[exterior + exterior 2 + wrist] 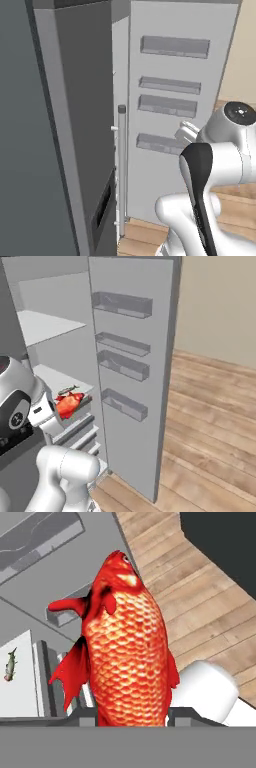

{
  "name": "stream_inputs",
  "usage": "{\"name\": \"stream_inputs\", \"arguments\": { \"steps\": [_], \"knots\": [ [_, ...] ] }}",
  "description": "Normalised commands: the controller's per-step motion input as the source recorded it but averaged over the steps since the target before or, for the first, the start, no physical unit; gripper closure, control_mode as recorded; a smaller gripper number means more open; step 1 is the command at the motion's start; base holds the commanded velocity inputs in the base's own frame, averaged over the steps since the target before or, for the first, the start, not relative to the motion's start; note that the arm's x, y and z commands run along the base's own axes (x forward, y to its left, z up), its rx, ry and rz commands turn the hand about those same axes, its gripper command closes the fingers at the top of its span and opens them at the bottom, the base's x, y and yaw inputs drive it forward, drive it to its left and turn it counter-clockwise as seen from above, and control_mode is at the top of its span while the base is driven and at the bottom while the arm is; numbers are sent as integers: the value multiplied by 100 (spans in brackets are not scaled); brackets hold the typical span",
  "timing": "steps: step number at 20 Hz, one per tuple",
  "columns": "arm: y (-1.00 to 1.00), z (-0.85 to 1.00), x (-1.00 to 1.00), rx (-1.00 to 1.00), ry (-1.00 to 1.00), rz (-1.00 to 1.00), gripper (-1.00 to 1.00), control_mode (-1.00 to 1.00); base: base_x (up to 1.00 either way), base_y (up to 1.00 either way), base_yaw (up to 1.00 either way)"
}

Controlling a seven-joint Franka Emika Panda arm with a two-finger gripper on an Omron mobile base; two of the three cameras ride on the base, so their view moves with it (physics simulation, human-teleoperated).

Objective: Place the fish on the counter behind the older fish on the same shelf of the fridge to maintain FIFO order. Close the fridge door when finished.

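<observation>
Fridge (75,125) on the left of the left base view stands tall and grey, one door shut with a long silver bar handle (121,170), and to its right the fridge door (175,115) hangs wide open, showing grey bins (174,46) stacked on its inner face. Further right, the white arm rises over a wooden floor (145,240). From the right base view, white shelves (47,326) sit inside the open compartment at left, and the fish (69,403), bright red-orange, hangs at the gripper (62,406) just in front of a lower shelf edge. The hand view looks along the fish (127,652), its scaled body clamped between the dark finger tips at the bottom; a small greenish older fish (10,664) lies on a white shelf (20,682) at far left. The new fish has probably not been set down yet. Risks from here: the fish could clip the shelf edge on entry, or land in front of the older one rather than behind it, breaking the order; a loose tail-end grip could let it swing or slip.
</observation>
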Motion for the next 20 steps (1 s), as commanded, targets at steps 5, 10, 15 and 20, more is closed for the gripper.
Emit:
{"name": "stream_inputs", "arguments": {
  "steps": [5,10,15,20],
  "knots": [
    [0,0,0,0,0,0,100,100,57,-43,58],
    [0,0,0,0,0,0,100,100,11,-15,62],
    [0,0,0,0,0,0,100,100,32,-33,60],
    [0,0,0,0,0,0,100,100,48,-13,57]
  ]
}}
